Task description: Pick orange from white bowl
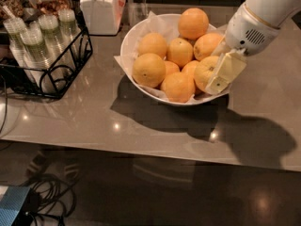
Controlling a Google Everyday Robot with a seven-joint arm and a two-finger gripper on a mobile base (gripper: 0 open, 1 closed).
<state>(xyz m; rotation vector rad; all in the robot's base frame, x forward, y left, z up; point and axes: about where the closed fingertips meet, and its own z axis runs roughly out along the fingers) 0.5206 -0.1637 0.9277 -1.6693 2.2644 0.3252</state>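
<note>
Fingers [226,72] first: only one shows fully, a flat pale-yellow one laid against the right flank of the orange [203,72]. Its partner is partly hidden behind the fruit, so I cannot tell whether they are clamped on it or released. The gripper [214,84] hangs at the right side of the white bowl [128,41], its tip just above the rim there, angled down and to the left from the white wrist housing [251,29] that enters from the upper right corner.

The orange sits inside the bowl against its right wall, paler and more yellow than its neighbours, touching the fruit beside it. The other oranges [149,69] are piled across the rest of the bowl, one [193,23] perched highest at the back. Crinkled white paper [155,21] lines the bowl and pokes over the rim.

The bowl stands on the grey counter [94,121] nearer its far edge than its near one, a little right of the middle. A square white jar [99,11] stands at the far edge, left of the bowl and apart from it. A black wire rack [70,72] holding lidded plastic cups [34,37] sits at the left edge. Below the near left corner lie dark cables [51,197] and a blue box [11,208].
</note>
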